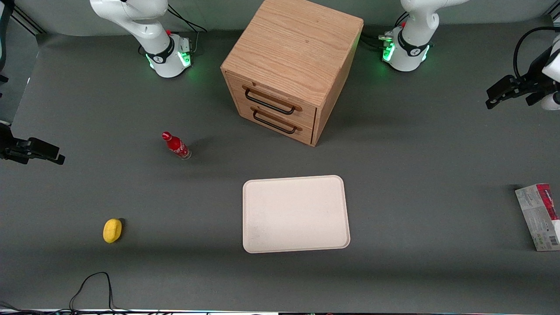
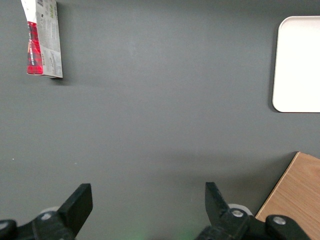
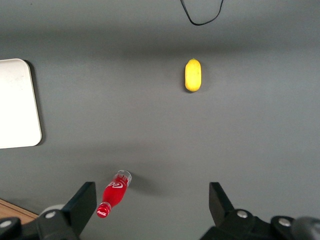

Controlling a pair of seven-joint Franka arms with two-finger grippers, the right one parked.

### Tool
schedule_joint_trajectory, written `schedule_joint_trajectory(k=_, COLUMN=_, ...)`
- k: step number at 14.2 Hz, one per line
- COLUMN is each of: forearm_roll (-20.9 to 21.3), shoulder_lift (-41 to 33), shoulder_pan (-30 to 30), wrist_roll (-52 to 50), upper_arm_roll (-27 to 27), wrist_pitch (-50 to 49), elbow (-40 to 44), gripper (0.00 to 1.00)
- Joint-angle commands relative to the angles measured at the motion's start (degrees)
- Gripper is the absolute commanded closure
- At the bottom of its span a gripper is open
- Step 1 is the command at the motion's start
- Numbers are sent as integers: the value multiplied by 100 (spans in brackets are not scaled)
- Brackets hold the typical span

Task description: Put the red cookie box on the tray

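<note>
My claw [image 2: 145,210] hung above the desk [image 1: 437,144] with fingers spread, gripping nothing; the red cookie box [image 1: 539,216], barcode showing, lay at the desk's edge, well apart from the tray [image 1: 295,214].

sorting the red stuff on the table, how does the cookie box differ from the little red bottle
The cookie box is a flat carton with a grey-white printed face; the bottle is slim, round and all red. The box lies at the working arm's end, the bottle toward the parked arm's. The gripper hangs open, touching neither. Both sit off the tray.

Red cookie box [image 1: 539,216] lying flat at working arm's table end, well apart from cream-white tray [image 1: 295,214]; gripper [image 2: 145,207] open, hovering above bare table.
</note>
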Motion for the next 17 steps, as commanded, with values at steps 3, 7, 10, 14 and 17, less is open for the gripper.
schedule_joint_trajectory(k=3, forearm_roll=129, shoulder_lift=2, shoulder_pan=111, wrist_roll=47, upper_arm_roll=-5, wrist_pitch=165, elbow=-142, gripper=0)
schedule_joint_trajectory(k=7, forearm_roll=637, shoulder_lift=606, shoulder_pan=270, wrist_roll=108, upper_arm_roll=178, wrist_pitch=289, elbow=41, gripper=0)
schedule_joint_trajectory(k=10, forearm_roll=674, shoulder_lift=2001, shoulder_pan=261, wrist_roll=1018, upper_arm_roll=994, wrist_pitch=457, elbow=1215, gripper=0)
schedule_joint_trajectory(k=14, forearm_roll=552, shoulder_lift=3796, shoulder_pan=252, wrist_roll=2619, upper_arm_roll=1883, wrist_pitch=1147, elbow=2660, gripper=0)
schedule_joint_trajectory(k=17, forearm_roll=-368, shoulder_lift=4710, shoulder_pan=524, wrist_roll=3455, upper_arm_roll=2182, wrist_pitch=2203, elbow=2757, gripper=0)
